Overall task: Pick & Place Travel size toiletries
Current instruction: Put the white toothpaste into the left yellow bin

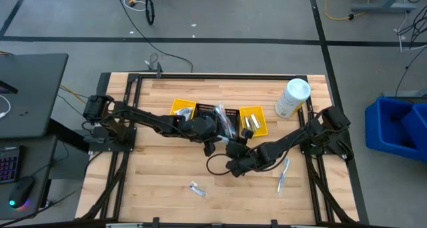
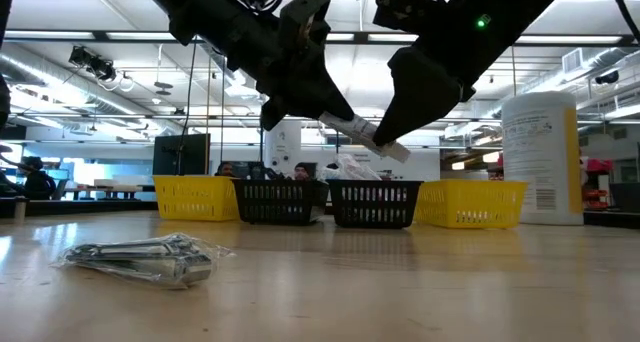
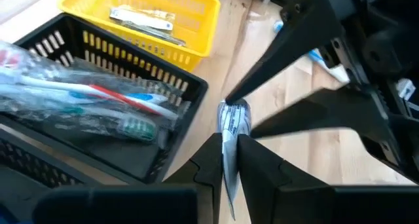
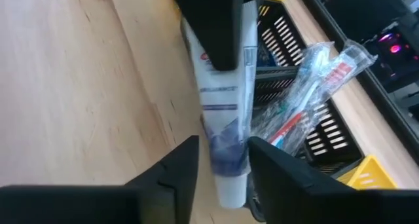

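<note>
Both arms meet over the middle of the desk [image 1: 160,181], just in front of the row of baskets.

Left gripper [image 3: 227,160]: jaws narrow, clamped on one end of a white toothpaste tube [image 3: 232,126]. Tube held in the air, clear of the wood.

Right gripper [image 4: 221,160]: jaws opening around the other end of the same tube, which shows in its wrist view as white with blue print. In the low view the tube hangs tilted between the two dark grippers, above the black baskets.

Baskets along the far side: yellow basket [image 1: 183,109], two black baskets [image 1: 227,113] side by side, second yellow basket [image 1: 254,119]. Wrapped toothbrushes [image 3: 85,99] lie in the black basket beside the held tube; a wrapped item [image 3: 141,18] lies in the yellow basket next to it.

Loose on the desk: a wrapped nail clipper near the front edge, a wrapped toothbrush [image 1: 283,174] to the right. Large white bottle [image 1: 292,98] stands upright at the far right corner.
</note>
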You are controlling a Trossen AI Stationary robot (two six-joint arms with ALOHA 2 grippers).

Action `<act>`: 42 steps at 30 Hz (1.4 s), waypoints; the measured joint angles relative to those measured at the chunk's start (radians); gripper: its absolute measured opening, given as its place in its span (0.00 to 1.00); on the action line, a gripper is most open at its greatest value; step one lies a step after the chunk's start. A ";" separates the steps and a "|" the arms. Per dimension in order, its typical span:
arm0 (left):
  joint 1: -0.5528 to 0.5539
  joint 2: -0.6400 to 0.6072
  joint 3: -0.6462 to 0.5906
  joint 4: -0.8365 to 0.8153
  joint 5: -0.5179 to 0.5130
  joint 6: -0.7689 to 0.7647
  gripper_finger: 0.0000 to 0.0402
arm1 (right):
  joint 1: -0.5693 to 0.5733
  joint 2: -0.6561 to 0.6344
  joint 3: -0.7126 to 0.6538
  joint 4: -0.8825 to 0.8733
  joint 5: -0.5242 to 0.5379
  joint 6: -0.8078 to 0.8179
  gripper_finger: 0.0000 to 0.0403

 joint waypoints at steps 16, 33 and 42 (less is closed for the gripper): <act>0.026 -0.109 0.000 -0.253 -0.001 0.025 0.07 | -0.007 0.000 0.000 -0.005 -0.016 0.020 0.63; 0.067 -0.450 0.000 -0.851 -0.647 -0.162 0.06 | -0.025 0.000 0.000 -0.002 -0.039 0.027 0.57; 0.066 -0.302 -0.092 -0.723 -0.618 -0.207 0.06 | -0.029 0.000 0.000 0.000 -0.044 0.029 0.58</act>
